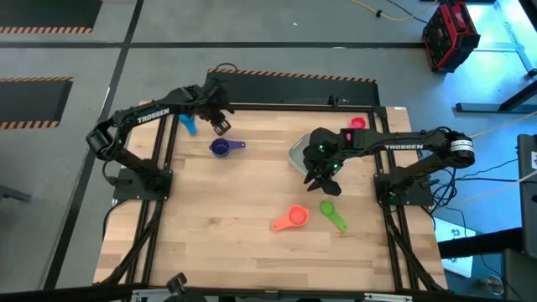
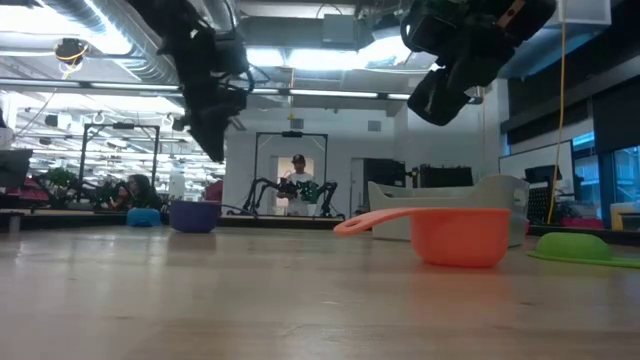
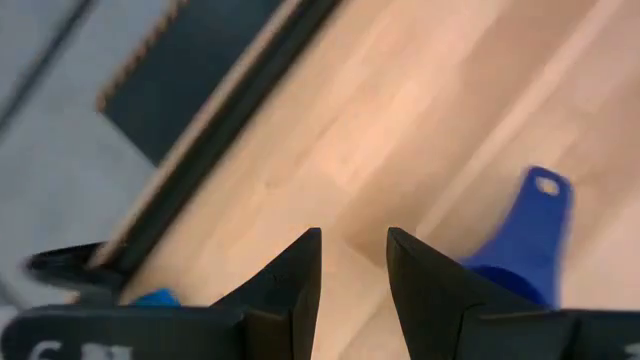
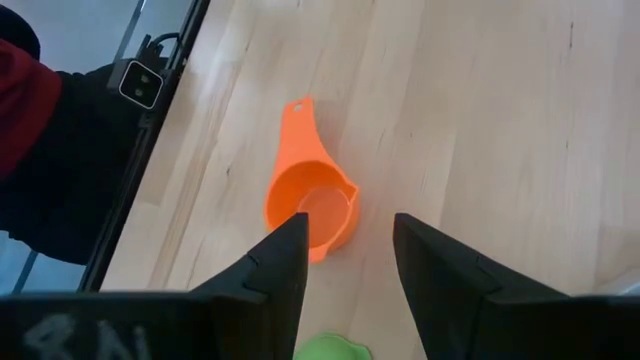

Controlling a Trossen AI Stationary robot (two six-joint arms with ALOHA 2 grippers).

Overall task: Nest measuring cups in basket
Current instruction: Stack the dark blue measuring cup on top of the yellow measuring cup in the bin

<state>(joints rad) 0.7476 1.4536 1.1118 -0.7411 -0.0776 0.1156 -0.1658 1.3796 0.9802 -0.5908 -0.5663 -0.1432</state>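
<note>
The purple cup [image 1: 222, 148] lies on the table near my left gripper [image 1: 220, 124], which hovers open and empty above the far left; the cup also shows in the left wrist view [image 3: 522, 240]. The blue cup [image 1: 186, 126] lies by the far-left edge. My right gripper [image 1: 323, 178] is open and empty, raised above the table, with the orange cup [image 4: 310, 200] and the green cup [image 4: 330, 348] below it. The pale basket [image 1: 299, 153] sits partly under the right arm. The red cup [image 1: 357, 123] lies at the far right. Yellow and teal cups do not show.
The orange cup [image 1: 291, 219] and green cup [image 1: 333, 214] lie side by side toward the near right. Bare wood lies at the centre and near left. A black frame edges the table. A person stands far back in the room [image 2: 297, 180].
</note>
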